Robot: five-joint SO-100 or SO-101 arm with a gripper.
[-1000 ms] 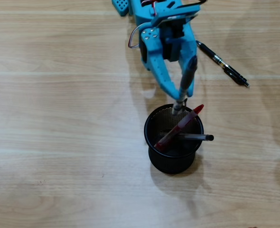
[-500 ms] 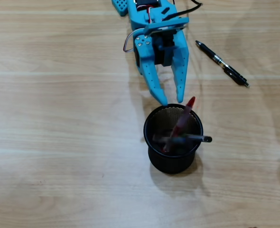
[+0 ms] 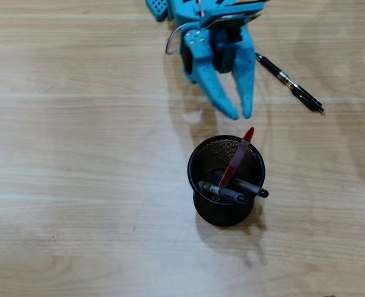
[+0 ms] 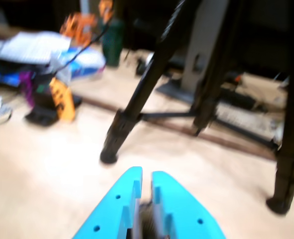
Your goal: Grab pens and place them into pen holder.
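The black wire-mesh pen holder point(image 3: 193, 162) stands mid-table in the overhead view. A red pen point(image 3: 237, 159) leans in it with its tip over the far rim. A grey-and-white pen point(image 3: 221, 193) and a clear pen with a black cap point(image 3: 254, 190) lie across its inside. A black pen point(image 3: 290, 83) rests on the table at upper right. My blue gripper point(image 3: 239, 114) hovers just above the holder in the picture, shut and empty. In the wrist view the gripper point(image 4: 147, 173) shows only a thin slit between its jaws, and no pen or holder appears.
Pale wooden tabletop point(image 3: 77, 154) spreads all around the holder. The wrist view looks out blurred over the table towards black tripod legs point(image 4: 122, 129) and clutter point(image 4: 47, 69) at the far left.
The gripper let the grey-and-white pen drop into the holder, pulled back toward the top of the picture and closed its jaws. The pens settled lower in the holder.
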